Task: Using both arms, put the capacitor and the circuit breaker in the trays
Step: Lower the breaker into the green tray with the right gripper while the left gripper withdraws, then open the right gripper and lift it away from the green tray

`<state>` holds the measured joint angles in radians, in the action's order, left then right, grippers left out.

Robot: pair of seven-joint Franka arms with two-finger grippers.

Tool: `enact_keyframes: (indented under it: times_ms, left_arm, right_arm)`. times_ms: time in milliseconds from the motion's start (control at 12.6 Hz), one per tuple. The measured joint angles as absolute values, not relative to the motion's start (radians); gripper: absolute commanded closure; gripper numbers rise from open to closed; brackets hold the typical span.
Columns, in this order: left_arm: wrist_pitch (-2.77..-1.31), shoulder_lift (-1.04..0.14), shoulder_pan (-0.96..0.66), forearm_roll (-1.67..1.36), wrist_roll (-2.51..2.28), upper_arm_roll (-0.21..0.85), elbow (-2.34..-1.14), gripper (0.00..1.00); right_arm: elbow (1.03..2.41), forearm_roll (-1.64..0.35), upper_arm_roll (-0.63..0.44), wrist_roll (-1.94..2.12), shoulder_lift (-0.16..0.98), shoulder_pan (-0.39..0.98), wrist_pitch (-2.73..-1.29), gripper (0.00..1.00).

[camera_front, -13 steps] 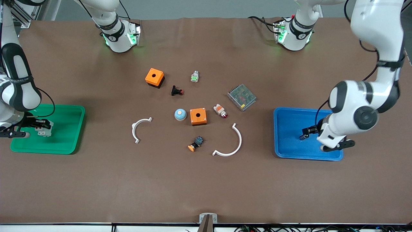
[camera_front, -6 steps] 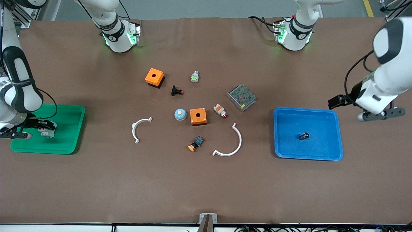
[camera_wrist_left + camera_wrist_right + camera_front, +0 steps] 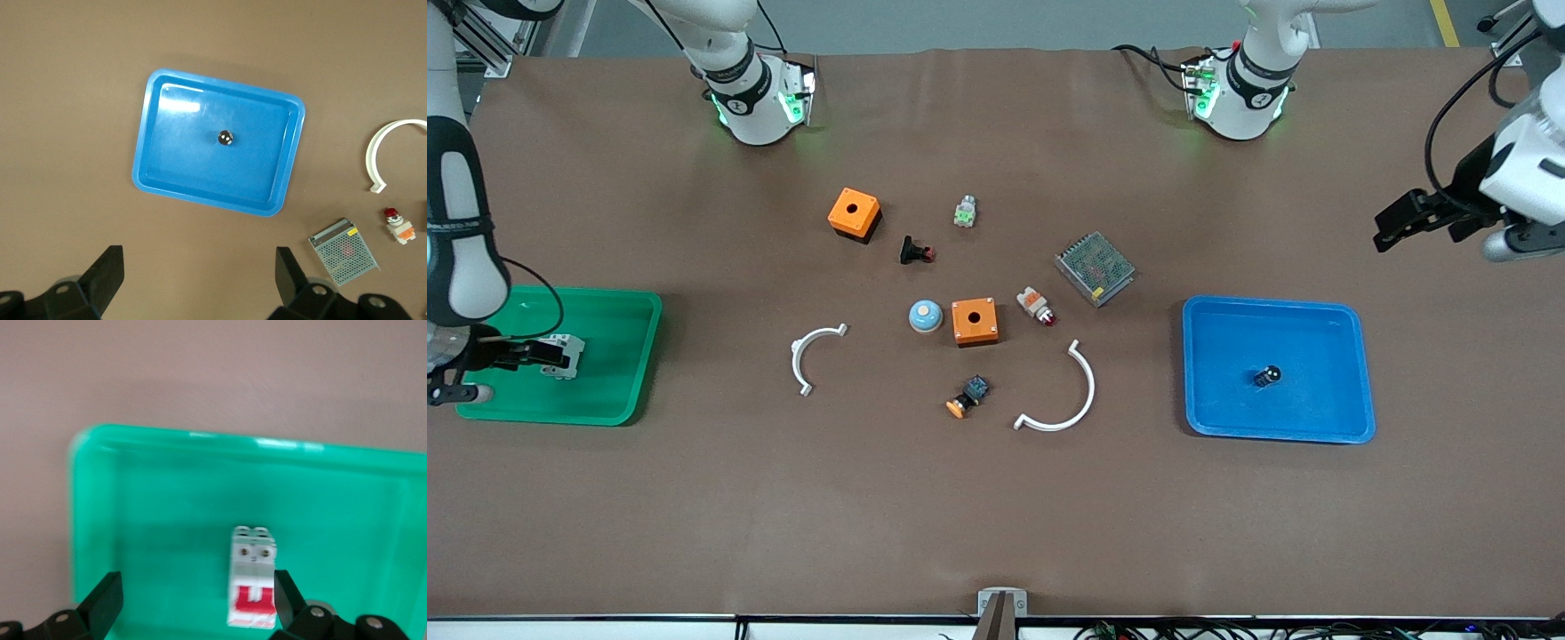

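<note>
The capacitor [image 3: 1268,376], a tiny black cylinder with a shiny top, lies alone in the blue tray [image 3: 1227,338]; it also shows in the left wrist view [image 3: 226,137]. My left gripper [image 3: 1396,222] is open and empty, high over bare table beside the blue tray [image 3: 187,147]; in its wrist view [image 3: 198,257] the fingers stand wide apart. The circuit breaker [image 3: 567,354], white-grey with red levers, lies in the green tray [image 3: 618,356]. My right gripper [image 3: 535,357] is open just above that tray [image 3: 167,520], with the breaker [image 3: 253,585] beside one finger [image 3: 283,593].
Mid-table lie two orange boxes [image 3: 854,213] [image 3: 974,321], a black push button [image 3: 914,252], a blue dome [image 3: 925,316], a white-orange lamp part [image 3: 1036,305], a mesh-topped metal box [image 3: 1095,268], an orange-capped button [image 3: 967,396], a small green-white part [image 3: 964,212] and two white arcs [image 3: 809,356] [image 3: 1067,396].
My left gripper has left the capacitor in the blue tray, risen and swung off the tray toward the robots' side. My right gripper has opened and drawn back from the breaker.
</note>
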<state>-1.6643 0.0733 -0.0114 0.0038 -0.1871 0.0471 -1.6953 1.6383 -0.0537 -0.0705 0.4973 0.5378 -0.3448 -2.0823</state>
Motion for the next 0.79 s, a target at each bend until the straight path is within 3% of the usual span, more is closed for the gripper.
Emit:
enact_keyframes:
  times_ms: [238, 795]
  left_arm:
    - [-1.659, 0.030, -0.012, 0.004, -0.187, 0.047, -1.619, 0.00]
    - [-1.653, -0.023, -0.012, 0.004, -0.172, 0.047, -1.559, 0.00]
  right_arm:
    - [1.521, -0.046, -0.068, 0.387, 0.504, -0.244, -1.911, 0.00]
    - [1.515, -0.017, -0.065, 0.066, 0.424, -0.012, -1.761, 0.00]
